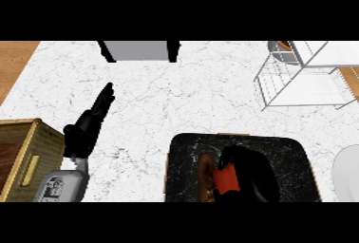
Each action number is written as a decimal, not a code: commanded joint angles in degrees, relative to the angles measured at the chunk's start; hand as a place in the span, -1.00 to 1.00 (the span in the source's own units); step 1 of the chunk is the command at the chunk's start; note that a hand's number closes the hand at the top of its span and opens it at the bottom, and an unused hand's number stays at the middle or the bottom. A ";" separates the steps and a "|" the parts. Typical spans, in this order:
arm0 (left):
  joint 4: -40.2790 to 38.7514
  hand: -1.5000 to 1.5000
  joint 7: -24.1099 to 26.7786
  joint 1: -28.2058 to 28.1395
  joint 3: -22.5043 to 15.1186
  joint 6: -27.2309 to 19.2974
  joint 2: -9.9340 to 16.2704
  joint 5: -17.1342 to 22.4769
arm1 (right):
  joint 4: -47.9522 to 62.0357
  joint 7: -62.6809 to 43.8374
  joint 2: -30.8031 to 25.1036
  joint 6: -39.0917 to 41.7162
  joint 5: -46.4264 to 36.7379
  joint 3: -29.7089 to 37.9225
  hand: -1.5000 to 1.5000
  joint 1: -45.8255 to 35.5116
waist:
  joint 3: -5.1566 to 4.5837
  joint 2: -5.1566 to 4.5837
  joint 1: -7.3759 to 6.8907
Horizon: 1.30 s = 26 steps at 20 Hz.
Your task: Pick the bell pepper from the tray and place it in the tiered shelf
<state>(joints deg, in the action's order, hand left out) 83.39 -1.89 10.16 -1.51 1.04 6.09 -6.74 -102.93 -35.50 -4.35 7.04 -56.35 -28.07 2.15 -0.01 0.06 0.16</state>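
Two robot hands in view, only one at work. Nearest, at the lower edge: right robot hand [247, 173] down inside the dark tray [294, 149], fingers curled over the red bell pepper [226, 182] and hiding most of it. Pepper low in the tray's middle, only its left flank showing, an orange-brown patch just beside it on the left. Long axis running near to far, as far as the visible part tells. Clamped on the pepper, by the look of the curl, though contact on the far side hidden.

Left robot hand [95, 114] further out on the white table [182, 95], fingers straight and together, pointing away, holding nothing; resting beside a wooden box [28, 156] at the left edge. Well apart from the pepper, so the right one plainly the nearer.

Farther still, at the far right: wire tiered shelf [305, 78], well apart from the tray, ahead and to the right of the working hand. Next move, judged from this: lift clear of the tray rim, then carry forward and right. Grey box [140, 50] at the far edge, off the path.
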 commanded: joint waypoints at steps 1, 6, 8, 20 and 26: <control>1.08 0.00 -0.57 -0.97 -1.19 -0.69 -0.51 -1.36 | -5.21 0.49 4.13 -5.63 2.36 -0.27 1.00 1.56 | 0.04 0.10 0.12; 0.07 0.00 0.37 -0.52 0.20 -0.80 -0.26 -0.79 | -15.91 0.56 4.26 -9.86 2.20 -1.51 1.00 2.53 | 0.01 0.09 0.26; -0.28 0.00 1.70 -1.28 -1.61 -2.10 -2.13 -2.28 | -22.94 -3.54 4.16 -4.15 2.61 0.84 1.00 0.22 | -0.01 0.08 0.25; -0.82 0.00 -0.83 0.78 1.20 0.61 0.13 0.06 | -34.92 -19.86 3.45 6.90 -5.65 11.48 1.00 -17.62 | -0.06 -0.01 -0.05; 2.57 0.00 0.68 -3.55 0.69 2.34 1.30 0.33 | -32.68 -20.60 -2.56 12.33 -2.49 23.66 1.00 -29.11 | -0.03 0.08 -0.32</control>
<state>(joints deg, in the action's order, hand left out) 84.05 -0.97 8.16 -1.57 1.32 5.64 -7.54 -133.15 -53.64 -4.09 14.46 -59.79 -10.42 -20.78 -0.05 0.09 -0.02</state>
